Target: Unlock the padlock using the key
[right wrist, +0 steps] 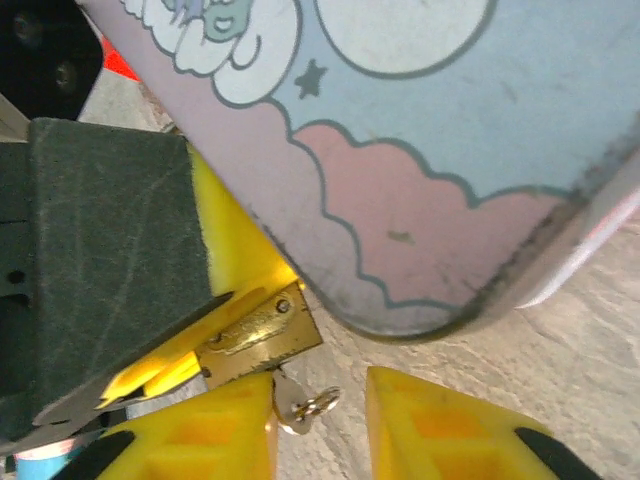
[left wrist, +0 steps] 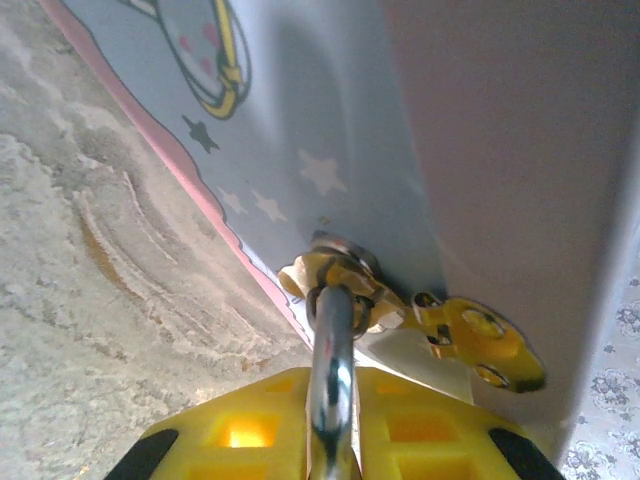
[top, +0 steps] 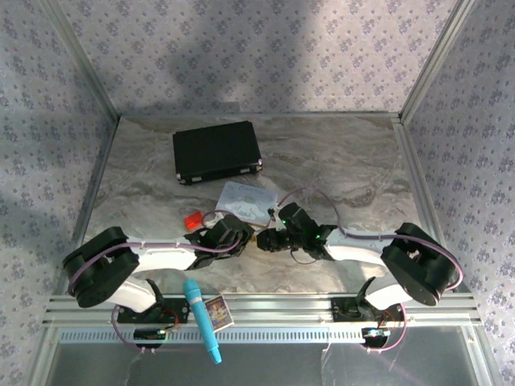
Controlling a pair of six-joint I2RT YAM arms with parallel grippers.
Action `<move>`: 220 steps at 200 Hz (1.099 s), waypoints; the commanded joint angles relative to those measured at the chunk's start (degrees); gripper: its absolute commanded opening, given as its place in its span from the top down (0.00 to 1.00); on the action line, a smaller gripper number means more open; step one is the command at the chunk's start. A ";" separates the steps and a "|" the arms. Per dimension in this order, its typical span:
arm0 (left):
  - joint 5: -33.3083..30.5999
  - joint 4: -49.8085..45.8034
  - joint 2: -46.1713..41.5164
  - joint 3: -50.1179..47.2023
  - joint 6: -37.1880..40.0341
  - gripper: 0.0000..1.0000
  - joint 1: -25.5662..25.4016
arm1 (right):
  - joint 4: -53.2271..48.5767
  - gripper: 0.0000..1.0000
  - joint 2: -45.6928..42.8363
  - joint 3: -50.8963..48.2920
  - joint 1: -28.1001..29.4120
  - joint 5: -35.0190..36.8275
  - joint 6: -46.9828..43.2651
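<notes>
Found right fingers parted and empty, key just between them, shaft pointing left into padlock; noted left fingers clamped on its body beside tin corner on worktop.

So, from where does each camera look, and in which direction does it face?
Top camera: above and behind the arms, looking down on the table; left arm and right arm meet by the tin.
Left wrist camera: on the left arm, looking along the left fingers at the padlock, its shackle through the tin's clasp.
Right wrist camera: on the right arm, looking past the open right fingers at the key at the padlock's base.
Shared: both wrist views show padlock and tin.
</notes>
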 commanded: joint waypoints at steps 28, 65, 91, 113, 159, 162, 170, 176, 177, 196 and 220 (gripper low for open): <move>3.31 0.71 0.79 1.53 0.55 1.00 -1.56 | -5.99 0.46 -3.72 -2.39 -1.39 9.15 4.34; 3.26 0.53 2.04 1.78 0.04 1.00 -1.74 | -9.27 0.37 -9.23 -3.28 -1.20 10.98 4.68; 3.14 0.19 2.86 2.39 0.29 1.00 -2.00 | -15.65 0.19 -12.94 -2.24 -2.33 14.04 5.99; 2.77 -1.76 3.36 3.52 1.39 1.00 -2.27 | -18.20 0.14 -13.80 -0.06 -5.91 13.85 5.86; 3.96 -7.81 4.89 6.58 6.99 1.00 -2.44 | -18.26 0.16 -3.77 8.50 -8.47 12.81 3.80; 4.27 -8.22 4.96 6.63 7.34 1.00 -2.47 | -17.86 0.16 -3.02 8.80 -8.50 12.85 3.79; 4.59 -8.65 4.86 6.30 8.30 1.00 -2.40 | -17.19 0.16 -1.17 9.48 -8.63 13.01 3.50; 4.71 -8.81 4.76 5.88 9.02 1.00 -2.44 | -17.28 0.16 0.25 10.00 -8.74 13.35 3.32; 4.71 -8.89 4.73 5.78 9.10 1.00 -2.44 | -17.30 0.17 0.46 10.06 -8.74 13.52 3.25; 5.93 -10.60 4.27 4.81 13.27 1.00 -2.45 | -19.99 0.23 4.04 11.79 -9.31 15.92 1.82; 5.37 -20.89 2.27 6.71 21.69 1.00 -2.77 | -20.97 0.26 6.00 12.46 -11.08 15.62 0.91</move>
